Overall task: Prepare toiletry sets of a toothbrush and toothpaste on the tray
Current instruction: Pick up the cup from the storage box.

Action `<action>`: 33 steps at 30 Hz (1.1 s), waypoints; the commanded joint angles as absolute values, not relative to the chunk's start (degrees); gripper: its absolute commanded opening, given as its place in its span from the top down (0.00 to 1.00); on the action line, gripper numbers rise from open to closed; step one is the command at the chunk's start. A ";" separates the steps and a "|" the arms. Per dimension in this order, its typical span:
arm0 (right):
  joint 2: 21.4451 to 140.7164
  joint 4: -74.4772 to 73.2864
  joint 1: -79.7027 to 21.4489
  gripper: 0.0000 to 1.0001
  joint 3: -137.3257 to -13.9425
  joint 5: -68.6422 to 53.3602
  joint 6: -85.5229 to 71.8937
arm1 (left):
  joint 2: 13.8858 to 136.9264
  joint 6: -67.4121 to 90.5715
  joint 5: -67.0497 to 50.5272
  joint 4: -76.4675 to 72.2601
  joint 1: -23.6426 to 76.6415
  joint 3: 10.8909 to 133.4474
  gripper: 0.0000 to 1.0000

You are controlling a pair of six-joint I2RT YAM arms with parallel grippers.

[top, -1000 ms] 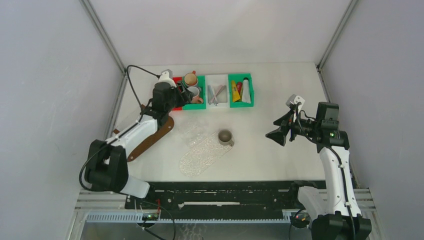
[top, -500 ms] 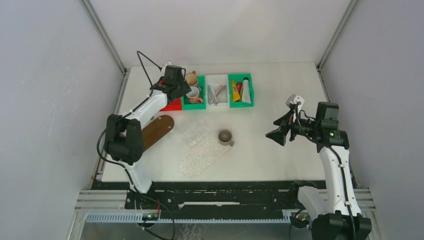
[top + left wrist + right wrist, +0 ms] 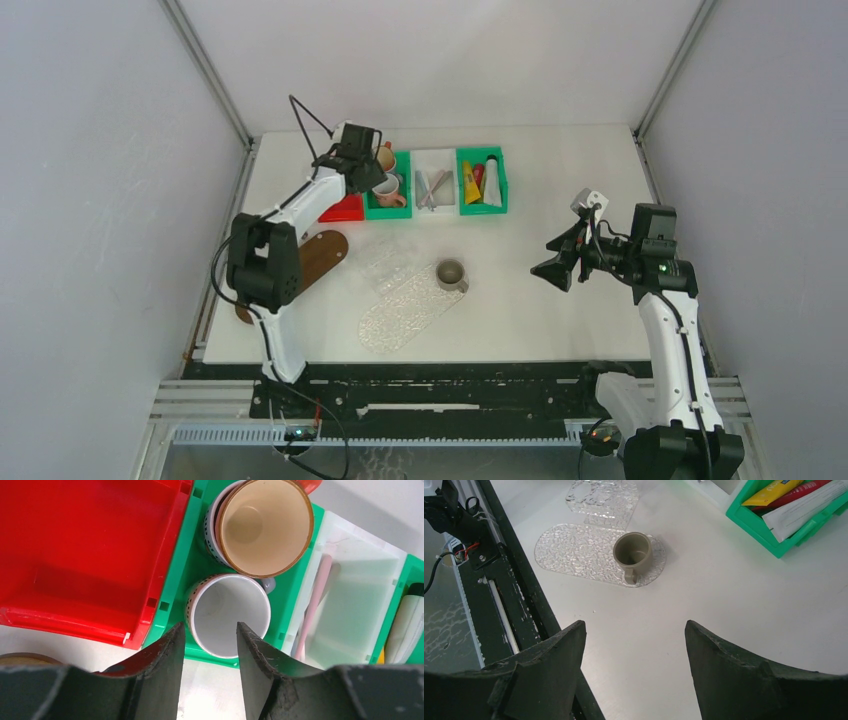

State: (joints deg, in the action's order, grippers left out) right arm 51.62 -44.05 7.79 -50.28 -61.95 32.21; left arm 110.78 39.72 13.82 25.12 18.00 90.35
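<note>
Left gripper point(image 3: 209, 672), jaws apart and empty, hovers over white mug point(image 3: 227, 612); toothbrush point(image 3: 315, 605) lies beside that mug, outside the jaws.

Bright, even light; soft shadows; close foreground seems slightly blurred.

The left arm's elbow has been swung up and inward, covering more of the brown oval board point(image 3: 320, 256); the left gripper point(image 3: 210, 630) has been shifted over the white mug point(image 3: 227, 612); its jaws have been narrowed.
</note>
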 commanded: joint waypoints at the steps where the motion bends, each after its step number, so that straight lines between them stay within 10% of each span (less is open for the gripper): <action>1: 51.38 -42.36 7.59 0.20 -49.93 -62.30 32.44 | 112.73 41.02 14.28 26.37 18.19 94.35 0.54; 33: 51.28 -42.23 7.93 0.20 -49.93 -62.23 32.30 | 106.87 38.76 15.38 25.17 18.20 90.01 1.00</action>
